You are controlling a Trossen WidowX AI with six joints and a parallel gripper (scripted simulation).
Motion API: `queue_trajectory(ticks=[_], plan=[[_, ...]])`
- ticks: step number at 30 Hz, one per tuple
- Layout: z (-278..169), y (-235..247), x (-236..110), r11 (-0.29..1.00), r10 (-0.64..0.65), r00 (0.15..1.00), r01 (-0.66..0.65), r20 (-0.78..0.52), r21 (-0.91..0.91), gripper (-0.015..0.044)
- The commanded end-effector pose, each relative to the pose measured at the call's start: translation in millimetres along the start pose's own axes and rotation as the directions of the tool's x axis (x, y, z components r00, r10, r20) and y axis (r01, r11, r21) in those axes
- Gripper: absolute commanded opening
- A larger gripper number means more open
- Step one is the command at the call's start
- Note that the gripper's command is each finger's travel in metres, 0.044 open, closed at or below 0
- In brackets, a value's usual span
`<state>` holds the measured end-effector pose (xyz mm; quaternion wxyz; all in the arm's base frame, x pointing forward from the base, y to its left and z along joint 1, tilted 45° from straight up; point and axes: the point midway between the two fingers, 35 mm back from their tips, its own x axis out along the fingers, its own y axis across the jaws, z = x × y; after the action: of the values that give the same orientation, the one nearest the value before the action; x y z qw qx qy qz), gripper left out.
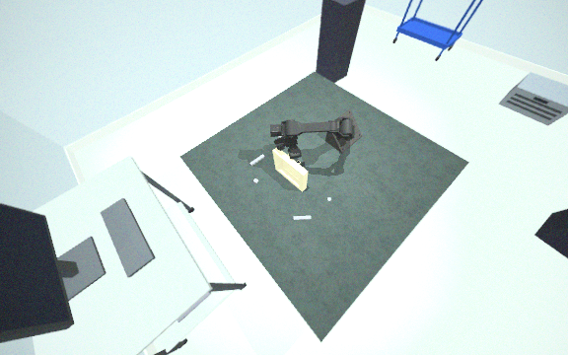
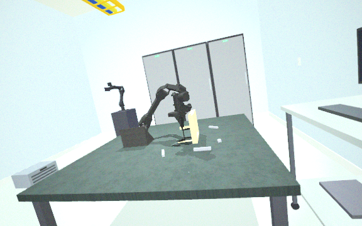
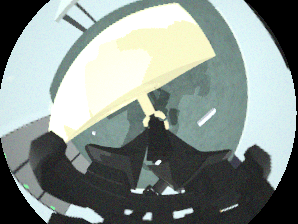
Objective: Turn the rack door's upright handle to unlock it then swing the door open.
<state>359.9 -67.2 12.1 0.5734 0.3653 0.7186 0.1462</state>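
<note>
- Between the far edge and near corner of the surface, beside the cream rack door: gripper pinching the upright handle.
- Probably at the quarter turn.
- Next: finish turning, then swing open gripped.

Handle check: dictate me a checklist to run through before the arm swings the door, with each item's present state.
1. Gripper shut on the handle: ok.
2. Handle turned a full quarter turn: cannot tell.
3. Door unlocked: cannot tell.
4. Panel standing upright: ok.
5. Four white pieces on the table: ok.
6. Handle released, arm clear: not ok, though holding suits the swing.
</note>
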Motion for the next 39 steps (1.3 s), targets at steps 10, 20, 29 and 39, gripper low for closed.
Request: queue_trajectory(ticks=[10,20,29,39], plan=[[-0.1,0.0,0.5,0.813,0.002,1.0,-0.001,-0.002,0.582,0.0019],[-0.1,0.0,0.5,0.441,0.002,1.0,0.001,-0.002,0.897,0.0019],[-0.2,0.0,0.6,0.186,0.002,1.0,0.001,-0.002,0.983,0.0019],[-0.2,0.0,0.6,0.186,0.002,1.0,0.001,-0.002,0.983,0.015]])
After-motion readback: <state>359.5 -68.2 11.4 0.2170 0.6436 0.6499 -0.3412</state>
